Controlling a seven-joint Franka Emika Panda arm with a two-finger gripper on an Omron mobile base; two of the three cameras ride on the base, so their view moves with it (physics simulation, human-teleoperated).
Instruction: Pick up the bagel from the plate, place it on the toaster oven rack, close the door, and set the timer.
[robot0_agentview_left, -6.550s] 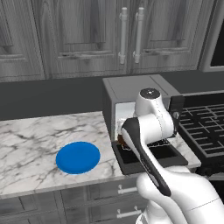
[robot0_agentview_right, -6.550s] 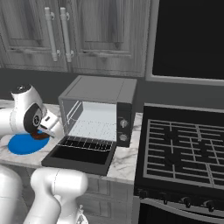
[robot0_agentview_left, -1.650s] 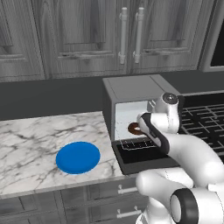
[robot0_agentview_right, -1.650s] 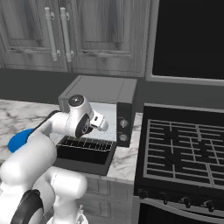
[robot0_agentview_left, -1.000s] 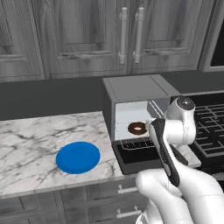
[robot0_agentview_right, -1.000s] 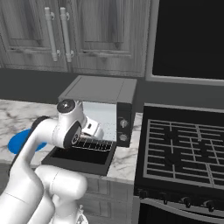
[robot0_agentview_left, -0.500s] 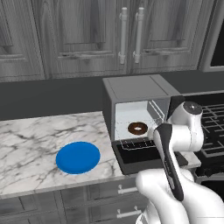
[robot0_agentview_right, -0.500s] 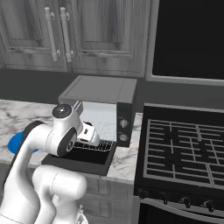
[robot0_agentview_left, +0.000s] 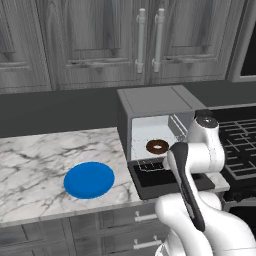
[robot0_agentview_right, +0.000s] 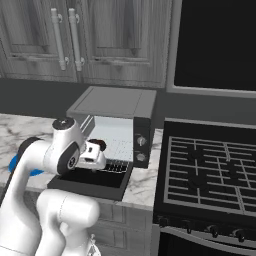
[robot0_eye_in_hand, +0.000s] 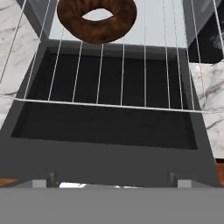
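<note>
kitchen | wood cabinets (robot0_agentview_left: 100, 45) | marble counter (robot0_agentview_left: 35, 160) | probably gas stove (robot0_agentview_right: 210, 170)

Bagel (robot0_agentview_left: 157, 147) lies on the rack (robot0_agentview_left: 159, 154) inside the toaster oven (robot0_agentview_left: 152, 102), towards the left of the cavity. Door (robot0_agentview_left: 155, 180) is dropped open, lying flat towards the counter edge. Blue plate (robot0_agentview_left: 89, 180) sits bare on the marble counter (robot0_agentview_left: 35, 165), well apart to the oven's left. White arm (robot0_agentview_left: 192, 165) stands in front of the oven's right side, covering part of the door. Grey cabinets (robot0_agentview_left: 100, 40) above; stove grates (robot0_agentview_left: 240, 145) at right.
</note>
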